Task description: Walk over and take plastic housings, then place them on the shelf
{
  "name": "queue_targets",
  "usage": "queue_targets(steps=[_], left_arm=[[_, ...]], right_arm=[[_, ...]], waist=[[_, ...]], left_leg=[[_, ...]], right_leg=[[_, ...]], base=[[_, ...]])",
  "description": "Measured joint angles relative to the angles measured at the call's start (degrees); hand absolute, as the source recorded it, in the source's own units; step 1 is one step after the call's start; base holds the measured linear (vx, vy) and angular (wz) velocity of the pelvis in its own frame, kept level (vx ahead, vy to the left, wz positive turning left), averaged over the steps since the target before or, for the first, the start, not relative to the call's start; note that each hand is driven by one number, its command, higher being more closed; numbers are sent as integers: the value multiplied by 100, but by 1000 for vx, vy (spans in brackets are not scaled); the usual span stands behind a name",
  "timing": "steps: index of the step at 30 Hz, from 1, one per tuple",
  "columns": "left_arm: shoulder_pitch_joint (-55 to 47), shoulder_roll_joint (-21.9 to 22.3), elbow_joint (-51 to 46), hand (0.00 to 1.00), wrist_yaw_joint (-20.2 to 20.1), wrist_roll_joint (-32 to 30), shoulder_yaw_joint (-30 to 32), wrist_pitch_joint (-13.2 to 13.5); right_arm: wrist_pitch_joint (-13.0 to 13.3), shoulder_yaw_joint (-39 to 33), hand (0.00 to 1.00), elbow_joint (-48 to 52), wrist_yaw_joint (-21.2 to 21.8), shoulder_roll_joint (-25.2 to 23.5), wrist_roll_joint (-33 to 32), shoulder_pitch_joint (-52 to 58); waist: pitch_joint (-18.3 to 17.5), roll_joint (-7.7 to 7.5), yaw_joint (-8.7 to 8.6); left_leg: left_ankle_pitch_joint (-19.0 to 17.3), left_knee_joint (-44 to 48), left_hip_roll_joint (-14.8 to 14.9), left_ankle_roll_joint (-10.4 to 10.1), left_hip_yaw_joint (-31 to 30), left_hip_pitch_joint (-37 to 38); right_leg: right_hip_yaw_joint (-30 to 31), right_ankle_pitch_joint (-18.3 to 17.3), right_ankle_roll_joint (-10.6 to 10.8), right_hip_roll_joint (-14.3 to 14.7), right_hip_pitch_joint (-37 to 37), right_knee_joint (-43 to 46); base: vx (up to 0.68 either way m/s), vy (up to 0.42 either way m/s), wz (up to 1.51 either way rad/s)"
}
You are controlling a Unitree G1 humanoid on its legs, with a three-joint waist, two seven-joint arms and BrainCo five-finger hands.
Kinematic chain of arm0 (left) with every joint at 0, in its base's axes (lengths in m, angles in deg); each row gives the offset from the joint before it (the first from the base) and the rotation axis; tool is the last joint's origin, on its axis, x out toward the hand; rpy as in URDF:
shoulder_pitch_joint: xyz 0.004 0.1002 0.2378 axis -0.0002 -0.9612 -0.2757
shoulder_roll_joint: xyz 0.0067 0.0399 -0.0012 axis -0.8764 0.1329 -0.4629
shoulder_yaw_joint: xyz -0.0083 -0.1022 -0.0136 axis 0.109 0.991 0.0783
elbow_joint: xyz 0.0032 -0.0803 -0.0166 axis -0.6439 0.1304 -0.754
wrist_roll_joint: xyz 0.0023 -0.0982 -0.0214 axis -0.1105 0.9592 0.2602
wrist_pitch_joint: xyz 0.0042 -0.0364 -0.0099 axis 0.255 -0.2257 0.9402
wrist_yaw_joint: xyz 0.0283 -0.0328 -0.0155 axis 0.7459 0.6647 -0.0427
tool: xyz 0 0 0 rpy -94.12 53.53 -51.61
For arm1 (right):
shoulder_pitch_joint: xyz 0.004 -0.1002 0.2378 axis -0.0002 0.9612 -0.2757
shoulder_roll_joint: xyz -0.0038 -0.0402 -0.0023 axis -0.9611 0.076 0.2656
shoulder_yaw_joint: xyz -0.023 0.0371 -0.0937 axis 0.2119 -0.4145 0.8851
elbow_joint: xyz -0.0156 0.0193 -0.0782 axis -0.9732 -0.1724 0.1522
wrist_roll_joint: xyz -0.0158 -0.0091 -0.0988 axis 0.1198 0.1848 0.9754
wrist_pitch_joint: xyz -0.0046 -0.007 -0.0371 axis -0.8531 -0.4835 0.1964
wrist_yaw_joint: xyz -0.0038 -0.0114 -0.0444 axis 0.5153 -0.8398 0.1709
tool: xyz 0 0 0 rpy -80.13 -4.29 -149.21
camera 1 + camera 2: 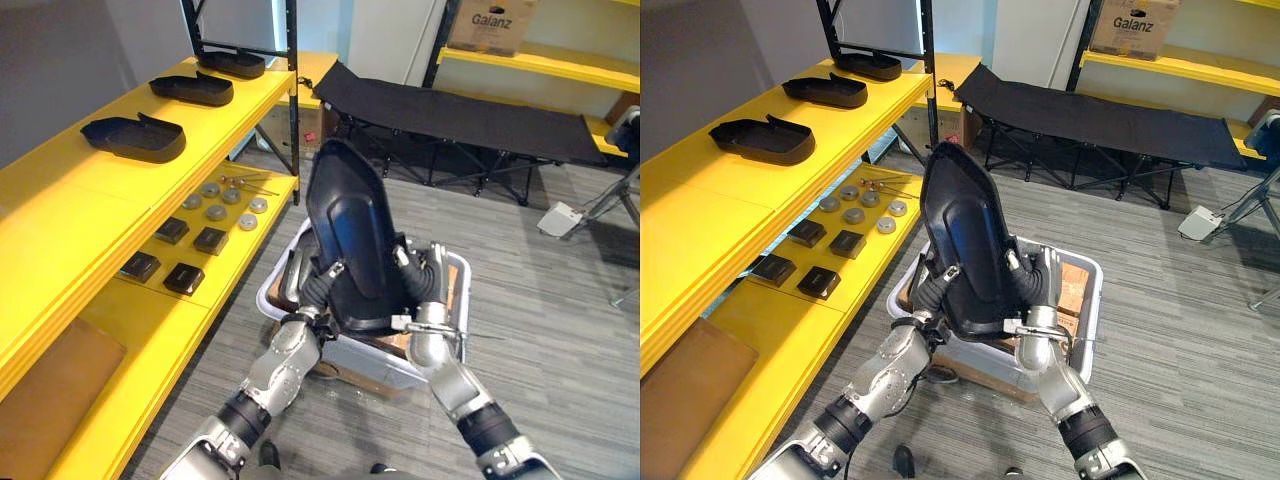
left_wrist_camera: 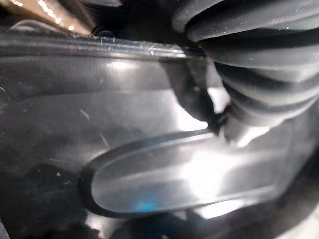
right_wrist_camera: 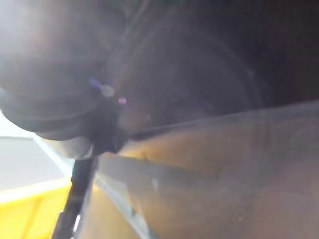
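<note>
- Item 1: the held housing (image 1: 345,225), black and glossy, is standing nearly upright between my two hands, its narrow end rising above them and its lower end sitting down between the wrists.
- Item 2: my left hand (image 1: 318,290) is gripping the held housing at its lower left edge; a silver thumb is lying across the front face while the fingers are going round behind it.
- Item 3: my right hand (image 1: 420,285) is gripping the opposite lower edge the same way, thumb pressing on the front face, fingers wrapping the rim underneath.
- Item 4: a pale bin (image 1: 268,285) is sitting on a cardboard box directly below both hands, with brown contents showing beside the right hand.
- Item 5: the yellow shelf (image 1: 90,220) is running along to the left of my left hand.
- Item 6: three more housings (image 1: 133,138) are lying in a row on its top level, up and to the left of the left hand, well apart from each other.
- Item 7: four small black boxes (image 1: 184,277) and a cluster of silver discs (image 1: 216,212) are resting on the lower level, left of the left hand.
- Item 8: a black cot (image 1: 470,120) is standing beyond both hands.
</note>
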Motion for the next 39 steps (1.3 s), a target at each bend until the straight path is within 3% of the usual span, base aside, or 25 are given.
queue_targets(steps=[6,8,11,15,17,20,23,24,26,31,36,39], left_arm=[[-360,175,-561,100,288,-1173,373,32],[-419,291,-865,100,647,-1895,843,52],[-437,379,-1365,100,1218,-2813,1579,185],[-629,369,-1765,100,1718,-3866,2095,341],[-879,322,-1852,100,1952,-4644,2168,335],[-1205,202,-1854,100,2046,-5202,2208,328],[-1406,208,-1862,100,2099,-5325,2269,331],[-1539,217,-1940,100,2093,-5312,2360,377],[-1738,218,-2087,100,2029,-5282,2400,480],[-2391,238,-2559,100,1313,-4441,2394,1092],[-3086,238,-3036,100,1110,-4243,2811,1196],[-3632,376,-3480,100,1112,-4236,3667,1194]], right_arm=[[335,-48,0,272,46,-178,-283,221],[519,-34,0,599,586,-149,-679,476],[559,-18,0,653,1136,-146,-1054,854],[624,-440,0,797,1506,-141,-1525,1089],[905,-818,0,1099,1655,-142,-2045,1225],[1229,-1427,0,1335,1857,-157,-2543,1433],[1335,-1899,0,1331,1996,-222,-2990,1741],[1336,-2137,0,1309,2054,-347,-3148,1971],[1336,-2307,0,1294,2152,-487,-3149,2278],[1309,-2321,0,923,2593,-653,-3372,2589],[1307,-2271,0,705,2935,-712,-3724,2360],[1256,-1897,0,310,3219,-663,-3790,1823]], waist=[[0,0,4],[0,0,0],[0,0,1],[0,1,1],[-1,1,-3],[-4,6,-17],[-27,41,-50],[-47,73,-145],[-90,134,-188],[-172,271,-244],[-198,320,-101],[-196,317,278]], left_leg=[[-30,-5,14,-36,112,67],[-29,-5,-12,-36,115,70],[-28,-6,-16,-35,116,70],[-28,-6,-40,-35,121,72],[-29,-6,-49,-34,133,77],[-35,-8,-44,-26,190,78],[-56,-38,-46,-5,279,74],[-64,-39,-54,-6,286,74],[-88,-39,-48,-19,332,65],[-122,-38,-26,-37,443,48],[-115,-10,-84,-32,94,-99],[-66,-10,-232,25,-504,-188]], right_leg=[[41,-7,-10,38,-4,7],[42,-8,-11,39,-5,10],[43,-8,-11,38,-6,11],[50,-6,-8,14,-5,11],[70,-2,-3,7,-7,10],[125,-2,-3,10,-44,8],[226,-4,-7,3,-110,7],[231,-11,-18,-8,-117,1],[275,-25,-36,-8,-175,-1],[376,-32,-40,4,-267,-7],[-2,28,36,-21,-114,-90],[-612,43,67,-87,202,-130]], base=[[1,2,-9],[0,0,0],[0,0,0],[0,0,0],[0,0,0],[-6,17,-10],[-11,22,-15],[5,22,-3],[7,22,-15],[24,9,-11],[41,0,36],[52,13,88]])
